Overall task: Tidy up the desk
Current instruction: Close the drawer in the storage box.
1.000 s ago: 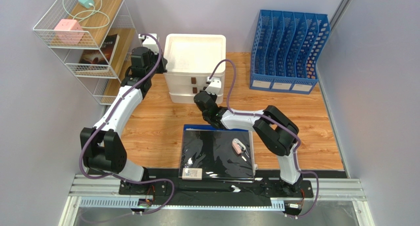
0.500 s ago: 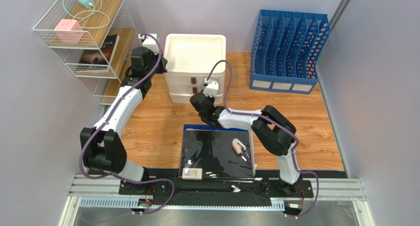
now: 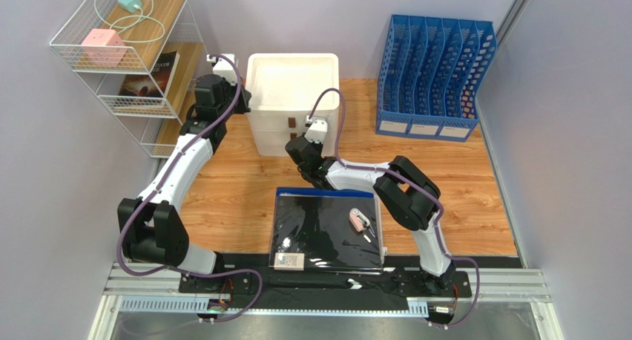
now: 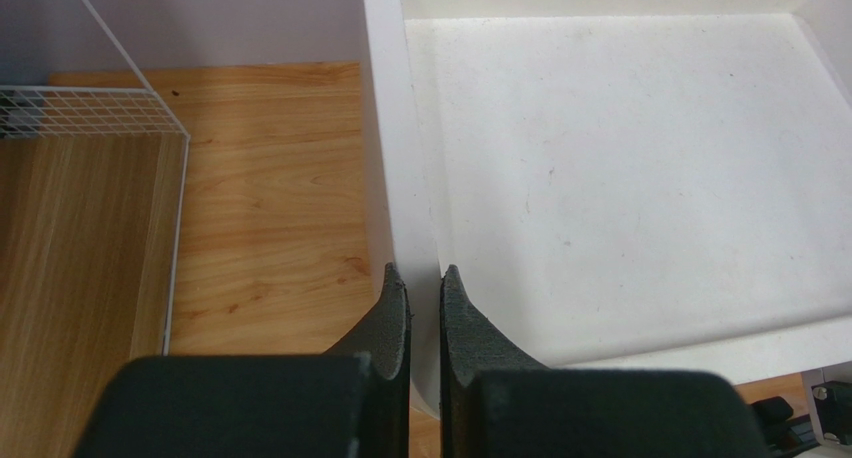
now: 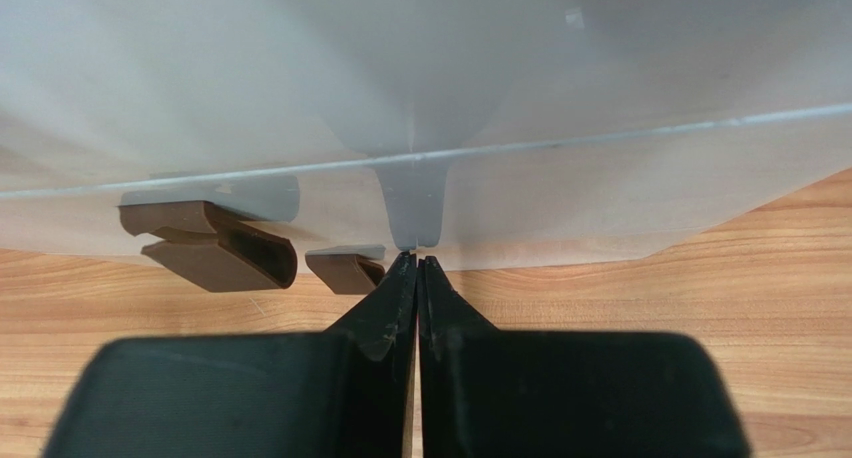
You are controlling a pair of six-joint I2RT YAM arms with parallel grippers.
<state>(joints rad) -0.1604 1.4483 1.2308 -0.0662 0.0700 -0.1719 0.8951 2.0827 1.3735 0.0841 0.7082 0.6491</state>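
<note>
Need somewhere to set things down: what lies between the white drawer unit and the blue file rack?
Bare desk, as the top view shows; only the right arm's purple cable crosses above it beside the drawer unit.

left hand (image 4: 425,275) pinched, arm outstretched | right hand (image 5: 417,262) closed, elbow bent

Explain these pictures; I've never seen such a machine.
Two robot arms are bolted at the near edge of a wooden desk. The wide picture looks down from above; the other two come from cameras on each wrist. On the desk are a white drawer unit, a blue file rack and a black folder. The left gripper is pinched shut on the drawer unit's side wall. The right gripper is shut, holding nothing, its tips at the unit's front near the brown handles.
</note>
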